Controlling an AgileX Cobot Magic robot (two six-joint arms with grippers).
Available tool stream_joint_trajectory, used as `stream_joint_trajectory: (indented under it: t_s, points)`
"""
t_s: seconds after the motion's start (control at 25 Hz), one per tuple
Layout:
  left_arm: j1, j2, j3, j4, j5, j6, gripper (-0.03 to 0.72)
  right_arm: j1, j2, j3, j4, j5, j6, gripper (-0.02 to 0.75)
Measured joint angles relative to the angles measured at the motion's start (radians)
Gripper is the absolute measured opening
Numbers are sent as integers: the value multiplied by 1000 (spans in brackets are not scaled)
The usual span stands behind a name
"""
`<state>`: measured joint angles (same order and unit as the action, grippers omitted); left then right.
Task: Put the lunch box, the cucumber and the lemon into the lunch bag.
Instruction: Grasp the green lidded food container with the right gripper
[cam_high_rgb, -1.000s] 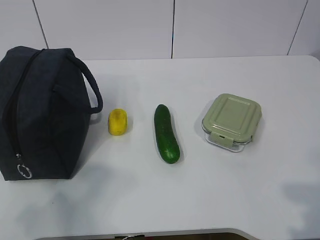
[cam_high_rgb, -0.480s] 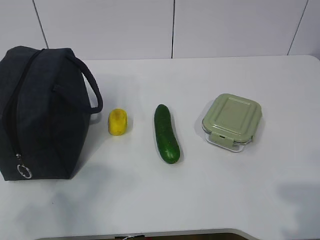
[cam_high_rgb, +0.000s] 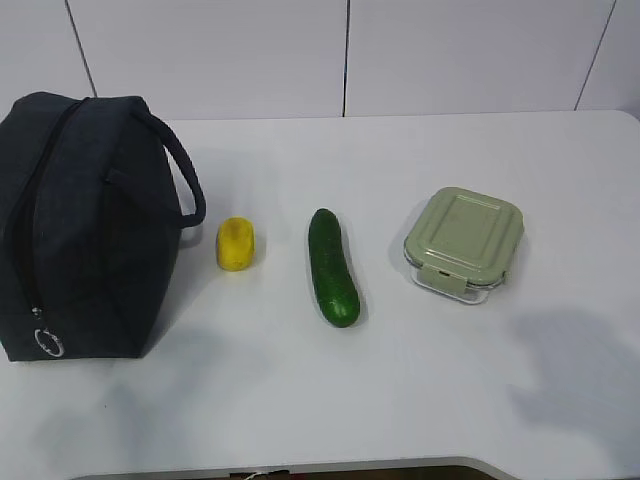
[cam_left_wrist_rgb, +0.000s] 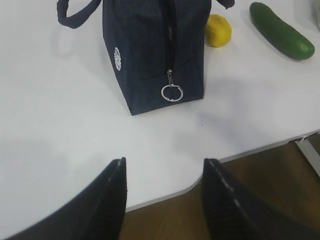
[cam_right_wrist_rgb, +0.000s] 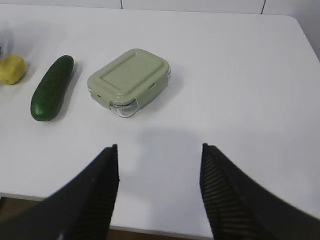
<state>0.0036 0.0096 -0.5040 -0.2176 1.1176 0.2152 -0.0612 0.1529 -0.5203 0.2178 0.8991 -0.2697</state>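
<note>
The navy lunch bag (cam_high_rgb: 85, 225) stands at the table's left, zipped shut, with its ring pull (cam_high_rgb: 49, 343) at the near end; it also shows in the left wrist view (cam_left_wrist_rgb: 155, 50). The lemon (cam_high_rgb: 238, 244), the cucumber (cam_high_rgb: 333, 267) and the lunch box (cam_high_rgb: 465, 243) with its sage-green lid lie in a row to its right. Neither gripper shows in the exterior view. My left gripper (cam_left_wrist_rgb: 164, 161) is open and empty over the table's front edge, short of the bag. My right gripper (cam_right_wrist_rgb: 159, 147) is open and empty, short of the lunch box (cam_right_wrist_rgb: 129, 81).
The white table (cam_high_rgb: 400, 400) ends in a near edge with a curved notch (cam_left_wrist_rgb: 195, 182) under the left gripper. A white panelled wall (cam_high_rgb: 350, 55) stands behind. The right wrist view also shows the cucumber (cam_right_wrist_rgb: 51, 94) and the lemon (cam_right_wrist_rgb: 12, 69).
A shadow has spread over the table's front right in the exterior view. The bag, lemon, cucumber and lunch box have not moved.
</note>
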Motion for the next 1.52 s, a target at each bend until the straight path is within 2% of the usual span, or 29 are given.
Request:
stream_joint_trajectory:
  t_s: [0.16, 0.44, 0.64, 0.84, 1.08, 1.24, 1.52]
  points:
    - [0, 0, 0, 0, 0, 0, 350, 0, 91, 0, 75, -91, -55, 426]
    - [0, 0, 0, 0, 0, 0, 350, 0, 274, 0, 284, -195, -181, 426]
    - [0, 0, 0, 0, 0, 0, 350, 0, 431, 0, 457, -238, -289, 426]
    - [0, 0, 0, 0, 0, 0, 350, 0, 569, 0, 685, -269, -459, 426]
    - [0, 0, 0, 0, 0, 0, 350, 0, 726, 0, 923, -282, -660, 484]
    - [0, 0, 0, 0, 0, 0, 350, 0, 819, 0, 1091, -299, -751, 494]
    - [0, 0, 0, 0, 0, 0, 350, 0, 1023, -2, 1285, -310, -833, 500]
